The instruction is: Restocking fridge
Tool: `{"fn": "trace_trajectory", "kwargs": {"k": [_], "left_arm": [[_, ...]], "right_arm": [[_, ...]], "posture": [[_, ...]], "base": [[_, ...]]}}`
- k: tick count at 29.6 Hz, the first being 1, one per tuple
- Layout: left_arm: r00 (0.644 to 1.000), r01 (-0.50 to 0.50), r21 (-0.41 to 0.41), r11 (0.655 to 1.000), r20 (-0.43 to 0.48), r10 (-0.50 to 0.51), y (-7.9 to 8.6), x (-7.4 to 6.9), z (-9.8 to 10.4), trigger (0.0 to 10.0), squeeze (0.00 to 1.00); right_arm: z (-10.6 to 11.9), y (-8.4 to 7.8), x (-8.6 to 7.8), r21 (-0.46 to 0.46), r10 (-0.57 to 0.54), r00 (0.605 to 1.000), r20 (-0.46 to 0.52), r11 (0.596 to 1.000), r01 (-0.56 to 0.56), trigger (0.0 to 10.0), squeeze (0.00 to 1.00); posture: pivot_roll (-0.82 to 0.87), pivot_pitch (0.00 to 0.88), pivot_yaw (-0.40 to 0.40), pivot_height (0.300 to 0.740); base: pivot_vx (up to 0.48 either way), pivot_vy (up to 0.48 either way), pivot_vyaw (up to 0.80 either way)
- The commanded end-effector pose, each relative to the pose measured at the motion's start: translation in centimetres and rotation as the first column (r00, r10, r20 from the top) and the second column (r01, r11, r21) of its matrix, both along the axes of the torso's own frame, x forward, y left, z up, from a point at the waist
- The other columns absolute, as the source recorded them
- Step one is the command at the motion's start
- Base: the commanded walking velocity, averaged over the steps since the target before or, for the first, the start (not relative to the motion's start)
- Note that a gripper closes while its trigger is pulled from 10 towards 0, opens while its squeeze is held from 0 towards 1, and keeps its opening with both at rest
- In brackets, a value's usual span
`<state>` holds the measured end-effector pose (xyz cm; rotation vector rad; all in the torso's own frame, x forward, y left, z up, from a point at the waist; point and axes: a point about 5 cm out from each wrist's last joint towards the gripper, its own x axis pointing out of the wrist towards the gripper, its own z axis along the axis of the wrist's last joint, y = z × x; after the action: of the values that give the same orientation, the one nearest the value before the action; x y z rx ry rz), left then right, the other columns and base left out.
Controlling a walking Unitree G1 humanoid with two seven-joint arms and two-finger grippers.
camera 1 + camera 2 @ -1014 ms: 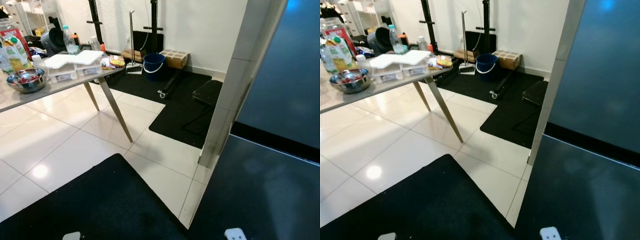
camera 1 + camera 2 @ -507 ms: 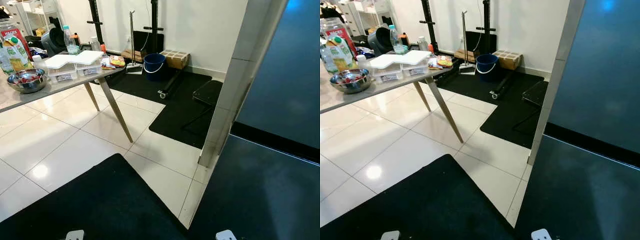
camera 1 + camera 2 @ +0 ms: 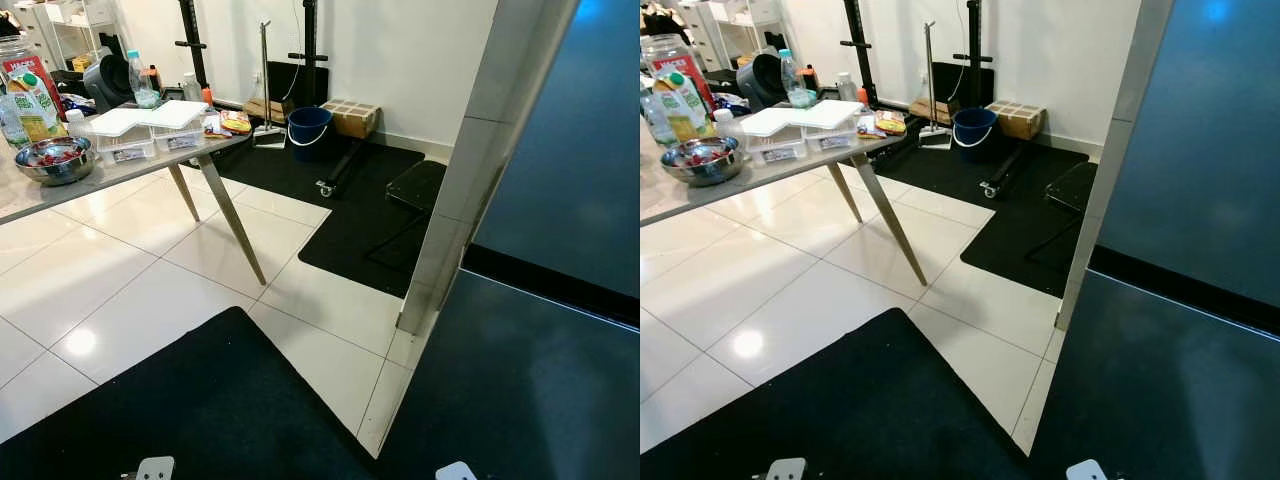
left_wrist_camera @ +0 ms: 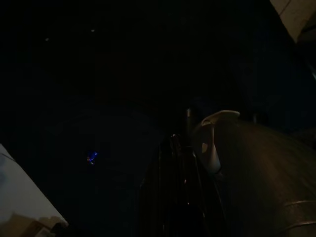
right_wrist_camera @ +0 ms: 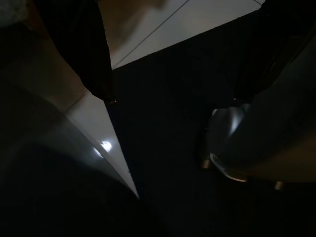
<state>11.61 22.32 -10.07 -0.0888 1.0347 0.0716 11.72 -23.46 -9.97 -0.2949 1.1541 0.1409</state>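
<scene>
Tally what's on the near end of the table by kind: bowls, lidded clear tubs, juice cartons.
Metal bowl: 1
Lidded clear tubs: 2
Juice carton: 1
Total: 4
Items farther back on the table are too cluttered to count.

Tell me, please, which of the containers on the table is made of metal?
The round steel bowl holding red pieces, near the table's front edge. The lidded boxes behind it are clear plastic, and the carton is printed card.

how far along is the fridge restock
Hard to settle. Groceries sit on the table: juice cartons, a steel bowl, lidded containers. The dark fridge door on the right looks shut. Both arms hang idle. This fits either items awaiting loading or leftovers afterwards.
</scene>
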Motion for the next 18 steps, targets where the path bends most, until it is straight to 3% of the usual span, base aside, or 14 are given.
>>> {"fn": "trace_trajectory", "kwargs": {"k": [1,8,15,18], "left_arm": [[1.0,-0.016,0.004,1.0,-0.003,0.016,0.1,0.1,0.0,10.0,0.0],[1.0,-0.012,0.018,1.0,0.003,0.012,0.7,0.5,0.3,10.0,0.0],[0.999,0.029,0.018,0.999,-0.017,-0.029,0.4,0.2,0.1,10.0,0.0],[1.0,-0.016,0.017,1.0,0.003,0.016,0.5,0.6,0.3,10.0,0.0]], "right_arm": [[0.2,-0.6,0.2,-0.014,-0.041,0.999,0.013,0.999,0.041,10.0,0.0],[0.6,-0.7,1.3,-0.015,-0.029,0.999,0.033,0.999,0.03,10.0,0.0],[0.7,-1.6,1.1,-0.027,-0.036,0.999,0.035,0.999,0.037,10.0,0.0],[0.6,-1.7,0.6,-0.033,-0.031,0.999,0.019,0.999,0.032,10.0,0.0]], "posture": [[-0.09,0.0,-0.009,0.74],[-0.07,0.0,-0.026,0.74],[-0.09,0.0,-0.03,0.74],[-0.1,0.0,-0.017,0.74]], "base": [[0.0,0.0,0.0],[0.0,0.0,0.0],[0.0,0.0,0.0],[0.0,0.0,0.0]]}}
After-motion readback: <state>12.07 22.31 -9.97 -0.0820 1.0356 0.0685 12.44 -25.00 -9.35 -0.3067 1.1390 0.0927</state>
